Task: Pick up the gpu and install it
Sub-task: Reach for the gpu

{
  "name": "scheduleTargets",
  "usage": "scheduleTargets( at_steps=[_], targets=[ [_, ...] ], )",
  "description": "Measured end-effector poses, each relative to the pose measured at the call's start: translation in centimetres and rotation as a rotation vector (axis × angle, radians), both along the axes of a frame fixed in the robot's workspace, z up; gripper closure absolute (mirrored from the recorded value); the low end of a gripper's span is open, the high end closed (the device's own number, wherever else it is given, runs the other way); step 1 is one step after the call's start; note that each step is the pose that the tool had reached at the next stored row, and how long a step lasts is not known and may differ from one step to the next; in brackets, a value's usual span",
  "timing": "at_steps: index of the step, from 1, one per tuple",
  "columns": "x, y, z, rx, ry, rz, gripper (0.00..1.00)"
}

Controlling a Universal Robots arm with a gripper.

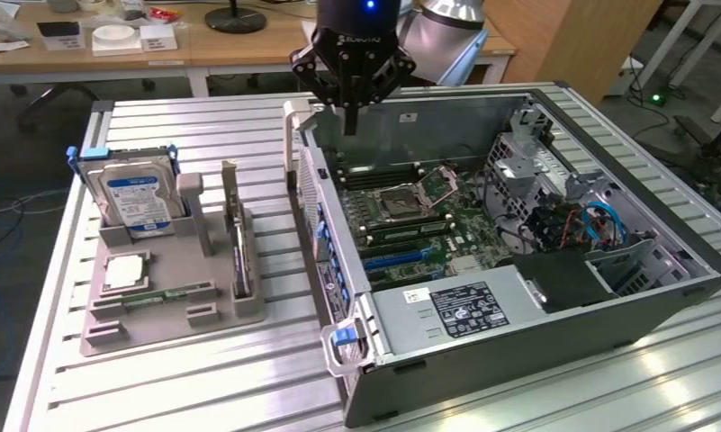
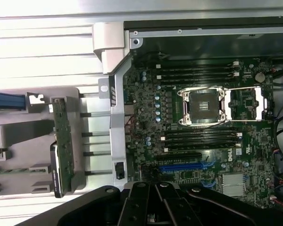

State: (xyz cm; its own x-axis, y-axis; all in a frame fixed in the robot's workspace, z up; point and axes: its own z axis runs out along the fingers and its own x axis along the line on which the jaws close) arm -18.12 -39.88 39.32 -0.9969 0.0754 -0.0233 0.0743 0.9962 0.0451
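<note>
Exterior view: the end effector (image 1: 350, 121) has its fingers pressed together and holds nothing. It hangs over the far edge of the open computer case (image 1: 576, 346). The gpu (image 1: 234, 229) stands on edge in a grey holder (image 1: 168, 315) on the bench (image 1: 192, 387). It is outside the case on the exterior view's left, well apart from the end effector. A hard drive (image 1: 132, 198) is upright in the same holder, farther from the case than the gpu. Inside the case are the motherboard (image 1: 420, 216) and the power supply (image 1: 456, 310).

Wrist view: the end effector (image 2: 155, 188) is closed and empty above the case interior, near the blue slot (image 2: 186, 165) on the motherboard (image 2: 146, 108). The processor socket (image 2: 203, 107) sits mid-board. The gpu (image 2: 62, 141) is seen edge-on in the holder (image 2: 19, 132), just outside the case wall (image 2: 117, 117), untouched.
</note>
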Motion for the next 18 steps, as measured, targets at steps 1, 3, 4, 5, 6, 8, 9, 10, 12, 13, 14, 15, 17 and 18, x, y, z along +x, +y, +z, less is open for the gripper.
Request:
scheduleTargets(
  at_steps=[1,3,4,5,6,8,9,10,12,13,14,15,17,18],
  targets=[
    [-0.1,0.0,0.0,0.0,-0.0001,0.0,0.89],
    [-0.3,0.0,0.0,0.0,-0.0001,0.0,0.89],
    [-0.4,0.0,0.0,0.0,0.0,0.0,0.89],
    [-0.4,0.0,0.0,0.0,0.0,0.0,0.89],
    [-0.5,0.0,-0.01,0.0001,0.0,0.0,0.89],
    [-0.7,0.0,-0.01,0.0,0.0,0.0,0.89],
    [-0.8,0.0,-0.01,0.0001,0.0,0.0,0.89],
    [-0.9,0.0,-0.01,0.0,0.0,0.0,0.89],
    [-1.1,0.0,-0.01,0.0,0.0,0.0,0.89],
    [-1.2,0.0,-0.01,0.0,0.0,0.0,0.89],
    [-1.2,0.0,-0.01,0.0,0.0,0.0,0.89],
    [-1.3,0.0,-0.01,0.0001,0.0,0.0,0.89],
    [-1.5,0.0,-0.01,0.0,0.0,0.0,0.89],
    [-1.6,0.0,-0.01,0.0,0.0,0.0,0.89]
  ],
)
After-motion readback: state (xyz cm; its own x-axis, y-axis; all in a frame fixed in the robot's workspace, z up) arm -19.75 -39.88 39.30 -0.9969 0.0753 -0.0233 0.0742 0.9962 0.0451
